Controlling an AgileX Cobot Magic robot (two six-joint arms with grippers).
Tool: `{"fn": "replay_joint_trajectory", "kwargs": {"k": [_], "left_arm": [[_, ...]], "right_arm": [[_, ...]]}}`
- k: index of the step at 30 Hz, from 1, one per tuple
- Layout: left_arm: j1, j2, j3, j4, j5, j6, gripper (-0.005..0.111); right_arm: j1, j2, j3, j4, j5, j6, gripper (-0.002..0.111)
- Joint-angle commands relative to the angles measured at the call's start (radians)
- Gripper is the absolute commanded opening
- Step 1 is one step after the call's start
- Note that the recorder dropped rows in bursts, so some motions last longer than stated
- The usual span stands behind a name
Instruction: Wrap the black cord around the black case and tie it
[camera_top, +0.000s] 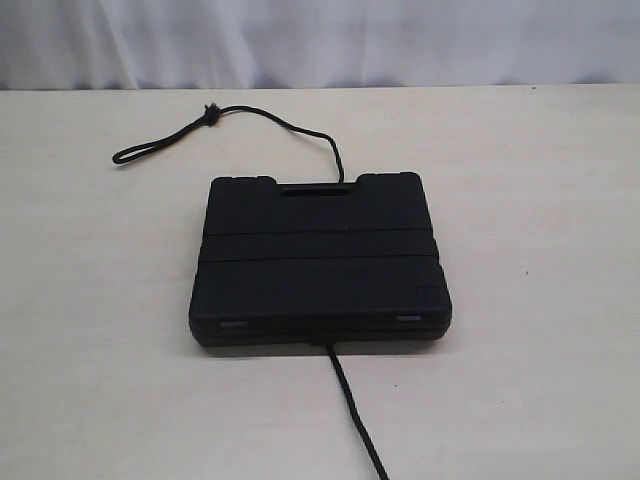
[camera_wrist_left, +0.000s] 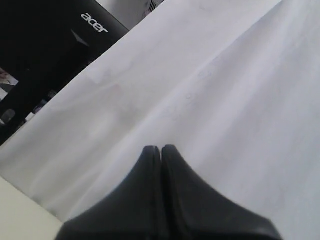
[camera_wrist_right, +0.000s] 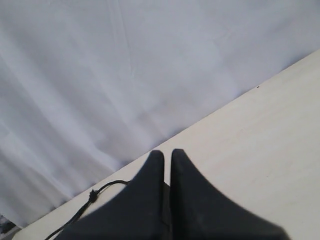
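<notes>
Noted: black case (camera_top: 320, 260) flat on table (camera_top: 540, 200), black cord (camera_top: 210, 114) pinned beneath, knotted loop beyond far side. Left gripper (camera_wrist_left: 161, 150) and right gripper (camera_wrist_right: 167, 155) clenched, empty. Risk: tugging pinned cord drags case; thin braid slips from pinch.

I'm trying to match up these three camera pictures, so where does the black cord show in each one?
Exterior view: the cord loops on the table behind the case, disappears at its handle and comes out at its front edge.
Left wrist view: not in it.
Right wrist view: its knotted end lies on the table beside the shut right tool.
Shared landmark: the white cloth shows in all three.
</notes>
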Motion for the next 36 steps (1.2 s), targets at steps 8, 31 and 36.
{"fn": "replay_joint_trajectory", "kwargs": {"k": [8, 31, 36], "left_arm": [[-0.018, 0.603, -0.576, 0.433, 0.368, -0.009, 0.0], [-0.517, 2.125, -1.906, 0.365, 1.334, 0.588, 0.044], [-0.518, 2.278, -2.019, 0.402, 1.352, 0.586, 0.055]], "right_arm": [[0.0, -0.006, 0.0, 0.114, -0.095, 0.005, 0.004], [0.0, -0.006, 0.0, 0.103, -0.026, 0.001, 0.004], [0.0, -0.006, 0.0, 0.104, -0.024, 0.001, 0.004]]}}
